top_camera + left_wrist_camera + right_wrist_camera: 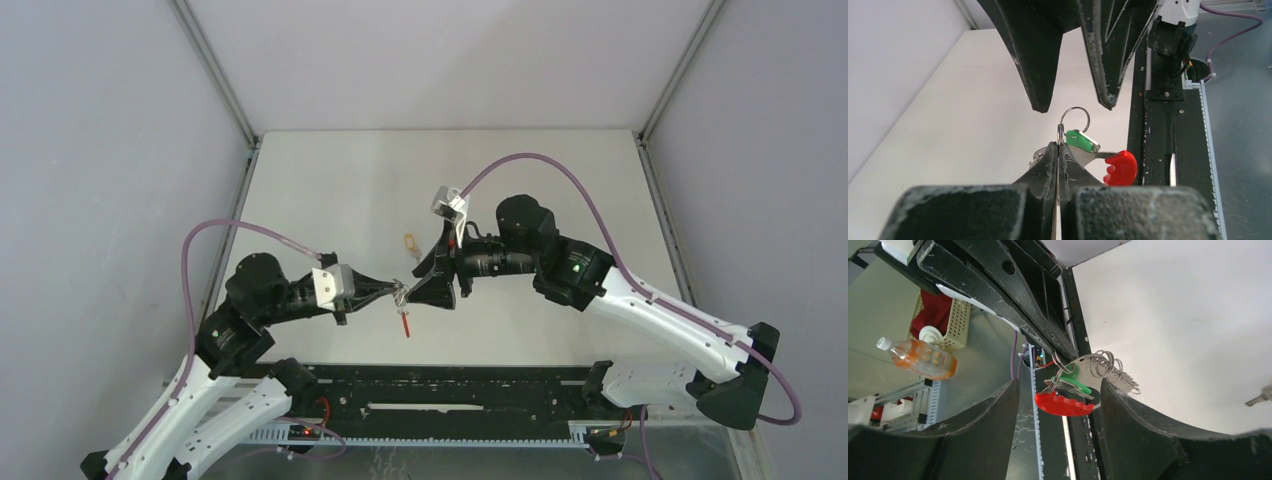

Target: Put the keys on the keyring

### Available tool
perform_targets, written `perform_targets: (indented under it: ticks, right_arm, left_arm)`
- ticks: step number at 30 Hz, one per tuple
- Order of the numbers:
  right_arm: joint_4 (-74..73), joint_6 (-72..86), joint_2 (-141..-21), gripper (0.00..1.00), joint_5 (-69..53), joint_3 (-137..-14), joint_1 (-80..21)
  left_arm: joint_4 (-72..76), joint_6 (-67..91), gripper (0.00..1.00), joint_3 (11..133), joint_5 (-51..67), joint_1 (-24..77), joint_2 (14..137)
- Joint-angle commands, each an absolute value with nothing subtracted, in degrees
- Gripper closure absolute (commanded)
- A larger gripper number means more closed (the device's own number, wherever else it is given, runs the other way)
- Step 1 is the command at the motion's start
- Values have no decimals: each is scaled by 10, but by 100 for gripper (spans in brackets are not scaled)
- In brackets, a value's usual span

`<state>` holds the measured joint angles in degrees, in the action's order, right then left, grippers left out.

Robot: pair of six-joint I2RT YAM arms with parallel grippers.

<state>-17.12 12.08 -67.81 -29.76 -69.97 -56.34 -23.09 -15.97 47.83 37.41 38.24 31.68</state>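
My left gripper is shut on the thin metal keyring and holds it above the table. The green-headed key hangs on the ring beside the red curved piece. My right gripper is open, and its fingers straddle the hanging ring, the green key and the red piece without touching them. The ring's wire loops show beside them. The yellow-orange key lies on the table behind the grippers.
A black rail runs along the table's near edge. Grey walls enclose the white table on three sides. Off the table, the right wrist view shows an orange bottle and a pale basket.
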Motion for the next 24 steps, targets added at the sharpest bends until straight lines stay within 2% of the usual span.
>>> perform_targets:
  ticks: [1,6,17,24]
  right_arm:
    - [-107,183,-669,34,-304,-693,-555]
    - [-102,196,-685,50,-310,-693,-554]
    - [-75,209,-683,100,-319,-677,-553]
    - [-65,224,-669,100,-330,-645,-542]
  left_arm:
    - [-175,-145,100,469,348,386,308]
    - [-161,-140,100,462,337,385,300]
    - [-153,-136,100,448,326,385,293]
    - [-140,-141,100,440,337,385,284]
